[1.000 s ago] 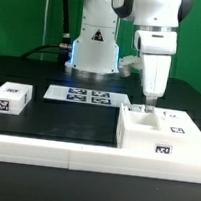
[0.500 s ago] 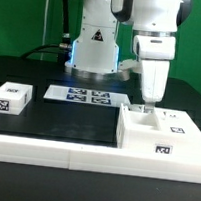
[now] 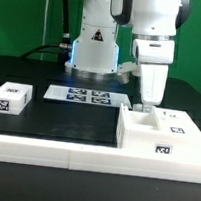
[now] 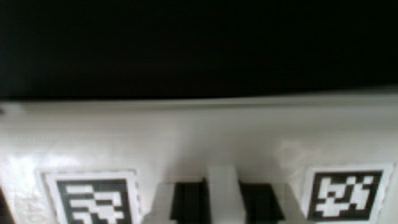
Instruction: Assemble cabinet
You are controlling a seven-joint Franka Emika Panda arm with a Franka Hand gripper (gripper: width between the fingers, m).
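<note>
The cabinet, a large white box-shaped body with tagged panels, lies at the exterior view's right near the front edge. My gripper hangs straight down over the cabinet's left part, with its tips down at the back rim. In the wrist view the cabinet's white surface fills the lower half, with one tag on each side. My two dark fingers stand a narrow gap apart, with white showing between them. They are closing on a small white part of the cabinet.
A small loose white block with several tags sits at the exterior view's left. The marker board lies flat at the middle back, before the robot's base. A white ledge runs along the front.
The gripper has moved down slightly at the cabinet. Nothing else has moved.
</note>
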